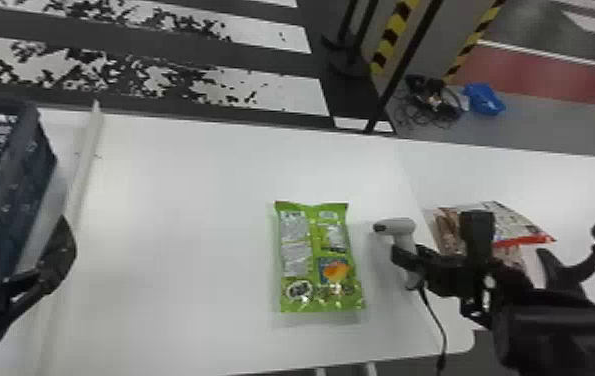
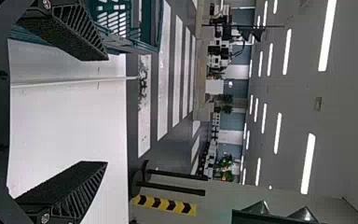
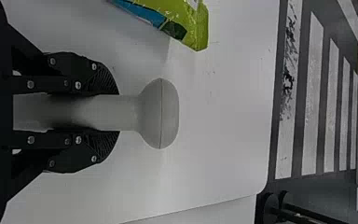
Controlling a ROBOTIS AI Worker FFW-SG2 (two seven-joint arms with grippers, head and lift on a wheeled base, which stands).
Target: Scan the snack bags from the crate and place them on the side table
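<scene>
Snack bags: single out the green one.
The green bag lying between the crate and the scanner in the right tool. The packaging on the side table, partly behind the right arm, is brown, white and red.

Directly beyond the white table (image 1: 186, 225), the dark grey floor (image 1: 136, 46) bears broad white stripes (image 1: 281, 94) with black, patchy marks. Beyond the table's far edge, to its right, are dark posts (image 1: 353, 22) on round bases, beside a grey column (image 1: 426, 45) edged with yellow-and-black tape (image 1: 391, 37). Near the column's foot: tangled cables (image 1: 431, 102), a blue object (image 1: 485, 100); farther out, red flooring (image 1: 516, 70). Well beyond the table, green plants (image 2: 226, 175); overhead, lit ceiling strips (image 2: 308, 163).
</scene>
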